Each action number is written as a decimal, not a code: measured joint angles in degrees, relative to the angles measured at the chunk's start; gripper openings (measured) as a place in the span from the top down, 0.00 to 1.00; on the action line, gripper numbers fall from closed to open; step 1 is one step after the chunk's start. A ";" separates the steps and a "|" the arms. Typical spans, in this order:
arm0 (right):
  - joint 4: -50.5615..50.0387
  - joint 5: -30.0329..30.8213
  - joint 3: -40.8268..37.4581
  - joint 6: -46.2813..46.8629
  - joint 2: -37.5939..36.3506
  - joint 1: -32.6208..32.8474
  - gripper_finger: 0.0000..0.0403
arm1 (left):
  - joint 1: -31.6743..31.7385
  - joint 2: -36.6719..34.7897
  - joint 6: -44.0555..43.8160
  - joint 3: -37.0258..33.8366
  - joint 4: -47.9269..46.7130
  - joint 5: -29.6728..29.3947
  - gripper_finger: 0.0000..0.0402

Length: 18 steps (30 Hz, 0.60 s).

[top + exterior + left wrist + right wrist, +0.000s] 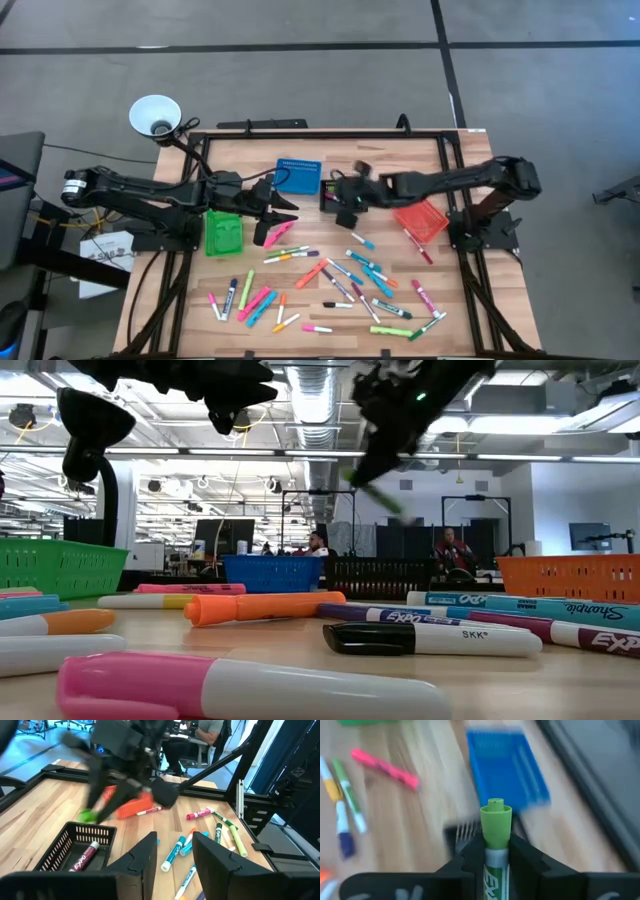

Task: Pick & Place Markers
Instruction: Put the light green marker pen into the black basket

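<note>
- Evenly and softly lit from overhead in the high view; only faint shadows under the scattered thin white and coloured markers (pixel 330 280) on the pale wooden slatted table (pixel 160 300).
- Bright strip lamps on the ceiling in the low view, at twelve o'clock; arms reduced to dark silhouettes against them.
- Out of focus nearest the lens: pink-capped white marker (pixel 250 685) at six o'clock.
- Motion-smeared in the right wrist view: blue plastic square bin (pixel 507 765); sharp there, green-capped marker (pixel 496 827).
- Blurred in the left wrist view: dark right gripper (pixel 102 802).
</note>
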 joint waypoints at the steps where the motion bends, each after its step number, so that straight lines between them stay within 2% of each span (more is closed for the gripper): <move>1: 2.97 -2.09 -0.06 -4.05 1.24 -1.16 0.86 | 0.00 0.00 0.00 0.00 0.02 0.00 0.70; 3: 5.92 -5.86 0.21 -8.91 3.54 -3.18 0.86 | 0.00 0.00 -0.02 0.00 -0.02 -0.01 0.70; 5: 4.55 -6.84 1.47 -10.84 6.26 -4.79 0.85 | 0.00 0.00 -0.02 0.00 -0.04 -0.02 0.70; 11: -6.39 -7.28 2.99 -10.02 12.89 -8.00 0.82 | -0.59 0.00 -0.02 -0.02 -0.98 0.00 0.70; 18: -8.06 -8.37 4.09 -10.55 16.67 -9.31 0.81 | -0.72 0.00 -0.02 -0.02 -1.46 -0.03 0.70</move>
